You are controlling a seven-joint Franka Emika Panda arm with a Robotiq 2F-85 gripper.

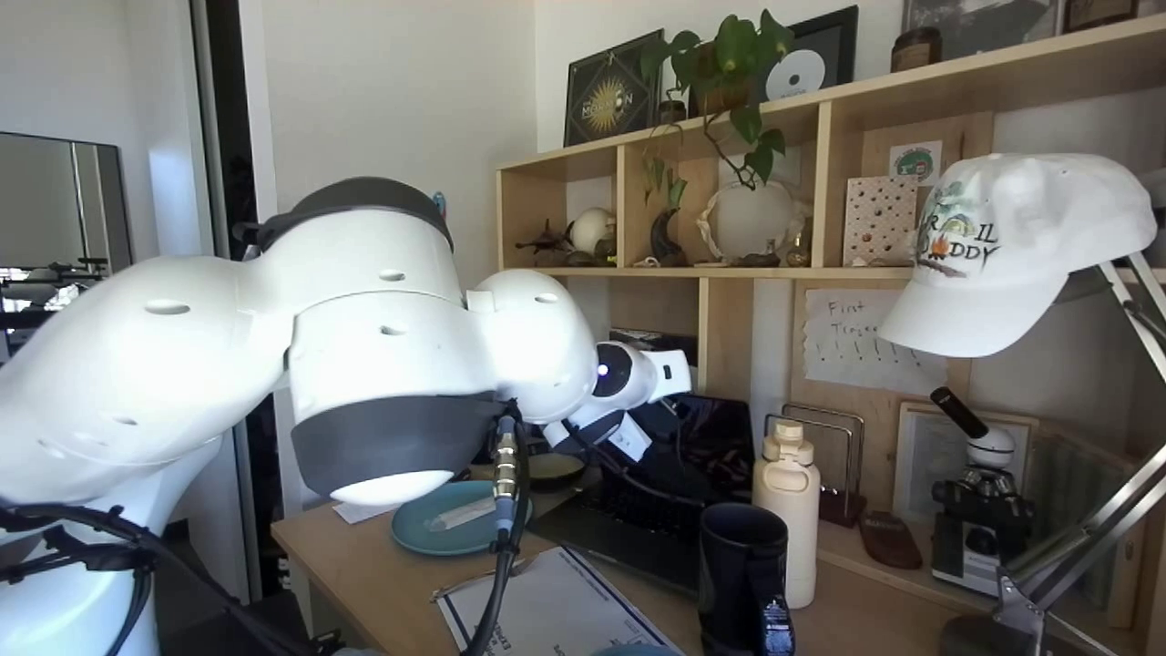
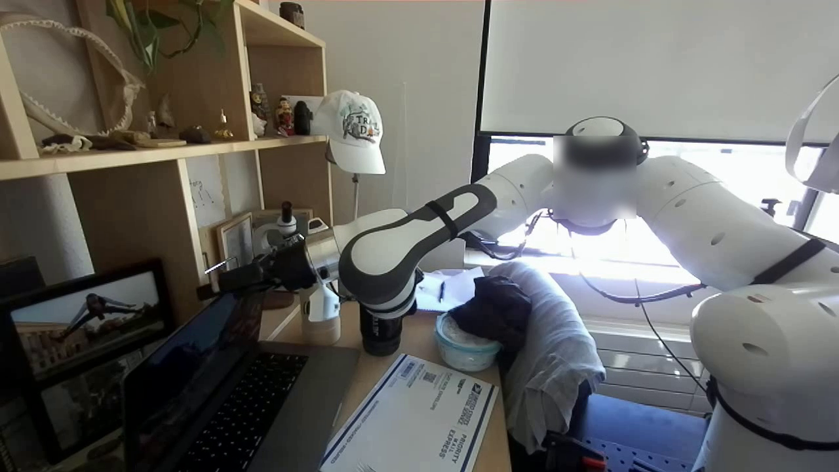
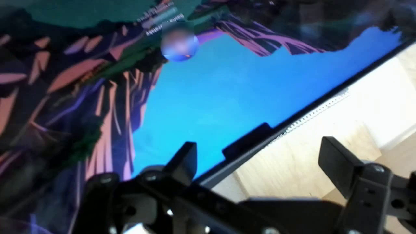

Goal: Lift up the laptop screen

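Nearest, the gripper (image 3: pixel 259 154) held its fingers (image 3: pixel 339 159) spread apart, the edge of the lit laptop screen (image 3: pixel 211 97) running between them in the wrist view; I couldn't tell whether they touched it. Tilted up from its keyboard (image 2: pixel 252 396), it stood on the table (image 1: pixel 342 560), a mail envelope (image 2: pixel 413 419) and black mug (image 1: pixel 738 574) nearby.

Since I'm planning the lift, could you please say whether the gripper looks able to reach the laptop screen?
Probably yes: the gripper is open, and in the wrist view the laptop screen has its edge between the fingers, seemingly unobstructed.
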